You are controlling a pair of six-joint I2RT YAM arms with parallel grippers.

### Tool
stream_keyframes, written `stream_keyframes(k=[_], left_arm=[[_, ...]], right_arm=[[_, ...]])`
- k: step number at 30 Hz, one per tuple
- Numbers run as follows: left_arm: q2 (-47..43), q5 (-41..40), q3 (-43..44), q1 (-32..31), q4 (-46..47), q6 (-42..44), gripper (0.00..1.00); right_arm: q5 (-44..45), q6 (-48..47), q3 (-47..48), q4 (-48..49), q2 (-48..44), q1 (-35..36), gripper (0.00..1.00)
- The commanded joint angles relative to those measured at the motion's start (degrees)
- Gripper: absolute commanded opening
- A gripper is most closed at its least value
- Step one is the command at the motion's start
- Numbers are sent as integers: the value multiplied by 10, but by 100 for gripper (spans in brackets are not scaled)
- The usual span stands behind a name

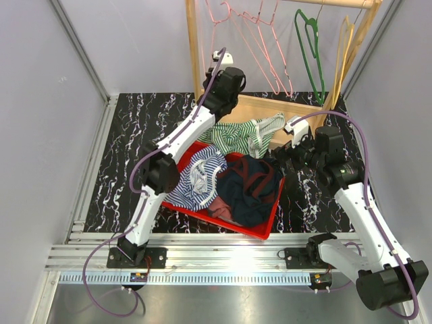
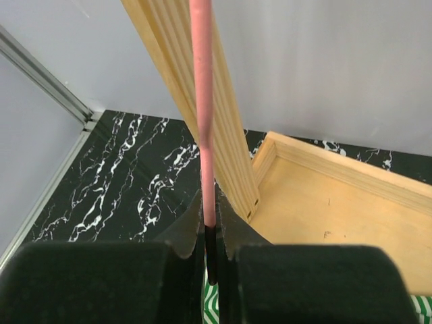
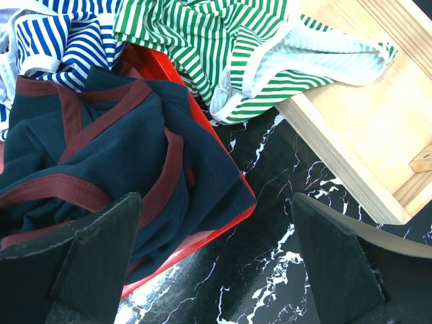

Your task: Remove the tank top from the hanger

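My left gripper is shut on the thin pink rod of a hanger, right next to the wooden rack post. In the top view this gripper sits high at the rack's left post. The green-and-white striped tank top lies crumpled across the wooden rack base and the bin's far edge, apart from the hanger. My right gripper is open above the bin's corner, nothing between its fingers, with the tank top just ahead. In the top view it hovers right of the bin.
A red bin holds a navy garment with maroon trim and a blue-striped one. On the rail hang more pink hangers, a green one and a yellow one. Grey walls enclose the black marbled table.
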Motion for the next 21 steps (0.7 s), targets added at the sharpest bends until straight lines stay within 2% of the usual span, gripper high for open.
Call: stream_keyframes(k=[1,5,10,14,21], left_arm=[[-25,32,-18,8,-25,-40,0],[-81,50,-105,1,19,-53,0],[-185,83,-212,-19,70,-45,0],[-251,121,-304,-39,88,-52,0],[-316,188,-374,-45,79,-89,0]], right_arm=[[-11,-5,8,3,-4,-3,100],[-20,-14,9,-5,-6,-4,100],[-55,-83,16,-51,-10,-3,100],[-78,-129,42,-125,-27,-4,100],[-79,-224,70,-266,-55,-4,100]])
